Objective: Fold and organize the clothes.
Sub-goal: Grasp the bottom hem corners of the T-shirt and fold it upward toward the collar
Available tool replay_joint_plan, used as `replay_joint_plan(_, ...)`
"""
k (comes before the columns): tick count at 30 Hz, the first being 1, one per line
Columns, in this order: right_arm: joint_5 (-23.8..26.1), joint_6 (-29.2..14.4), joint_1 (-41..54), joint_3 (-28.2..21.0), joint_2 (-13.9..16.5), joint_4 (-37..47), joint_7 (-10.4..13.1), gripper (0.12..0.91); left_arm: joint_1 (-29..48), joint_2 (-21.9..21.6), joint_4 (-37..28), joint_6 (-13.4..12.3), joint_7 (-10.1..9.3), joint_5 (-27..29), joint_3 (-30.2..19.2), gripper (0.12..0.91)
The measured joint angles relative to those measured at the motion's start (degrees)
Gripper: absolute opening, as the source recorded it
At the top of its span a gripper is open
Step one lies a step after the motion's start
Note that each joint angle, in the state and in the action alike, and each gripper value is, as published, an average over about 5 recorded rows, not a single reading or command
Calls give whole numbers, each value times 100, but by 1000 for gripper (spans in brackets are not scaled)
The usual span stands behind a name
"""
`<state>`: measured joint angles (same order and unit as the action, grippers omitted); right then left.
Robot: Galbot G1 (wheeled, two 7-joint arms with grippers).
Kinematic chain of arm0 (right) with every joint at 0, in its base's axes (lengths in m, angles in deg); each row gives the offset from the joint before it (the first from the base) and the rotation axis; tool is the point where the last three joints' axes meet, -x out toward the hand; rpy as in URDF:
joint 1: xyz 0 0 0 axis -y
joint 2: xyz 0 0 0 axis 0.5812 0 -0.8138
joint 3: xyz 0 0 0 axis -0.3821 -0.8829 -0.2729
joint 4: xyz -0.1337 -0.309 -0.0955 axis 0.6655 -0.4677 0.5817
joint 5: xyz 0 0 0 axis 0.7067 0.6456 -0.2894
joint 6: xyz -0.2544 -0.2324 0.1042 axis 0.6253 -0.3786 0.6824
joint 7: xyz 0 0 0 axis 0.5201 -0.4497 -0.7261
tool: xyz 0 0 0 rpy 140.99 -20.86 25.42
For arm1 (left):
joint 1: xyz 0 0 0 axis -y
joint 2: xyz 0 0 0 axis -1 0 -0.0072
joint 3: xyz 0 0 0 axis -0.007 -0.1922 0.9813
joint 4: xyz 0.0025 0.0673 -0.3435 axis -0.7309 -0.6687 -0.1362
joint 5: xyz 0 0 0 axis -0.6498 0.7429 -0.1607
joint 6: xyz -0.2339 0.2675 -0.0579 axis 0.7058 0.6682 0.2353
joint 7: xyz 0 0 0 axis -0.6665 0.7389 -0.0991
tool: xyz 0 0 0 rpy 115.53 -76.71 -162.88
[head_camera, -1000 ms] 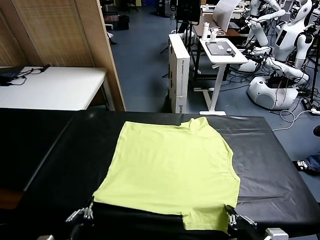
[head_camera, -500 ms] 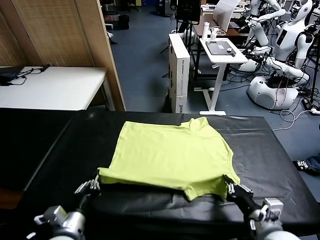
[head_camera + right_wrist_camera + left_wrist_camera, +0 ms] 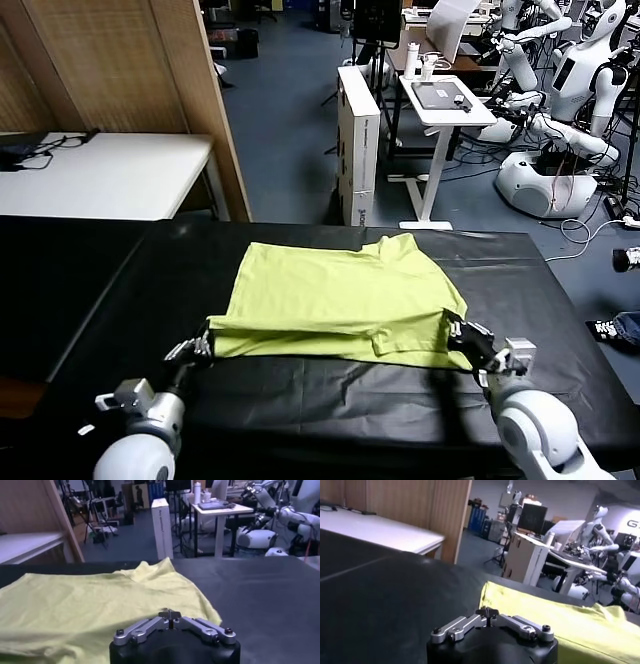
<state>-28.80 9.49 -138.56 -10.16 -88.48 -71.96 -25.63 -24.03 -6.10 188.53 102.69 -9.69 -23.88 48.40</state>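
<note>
Jaws clenched on both sides: left gripper [image 3: 200, 347] pinching the near left corner of the T-shirt [image 3: 340, 295], right gripper [image 3: 462, 333] pinching the near right corner. Hem lifted and carried over the body of the shirt, the rest lying flat on the black bench [image 3: 100, 300]. Soft, light, limp cotton, likely to sag between grips; best held at corners and hem, kept taut and level.

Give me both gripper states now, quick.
Left gripper: shut on the near left corner of the T-shirt.
Right gripper: shut on the T-shirt's near right corner.
</note>
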Motion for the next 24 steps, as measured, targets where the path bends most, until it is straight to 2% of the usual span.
replay_joint_plan(10, 5, 5, 127, -52, -1, 163, -5, 140, 421, -266, -432, 39, 9, -55, -178, 146)
replay_joint_plan(13, 2, 11, 149, -61, -12, 192, -16, 171, 492, -348, -521, 49, 20, -67, -208, 146)
replay_joint_plan(16, -13, 38, 145, -39, -8, 193, -72, 305, 541, -382, -598, 58, 30, -67, -213, 146)
replay_joint_plan(20, -37, 136, 79, 46, 47, 110, -242, 568, 601, -362, -634, 109, 31, -52, -211, 158)
replay_joint_plan(22, -40, 179, 26, 98, 94, 41, -337, 682, 618, -344, -634, 131, 28, -36, -215, 224)
replay_joint_plan(24, -37, 213, -39, 152, 150, -39, -426, 776, 609, -330, -620, 140, 23, -21, -213, 341)
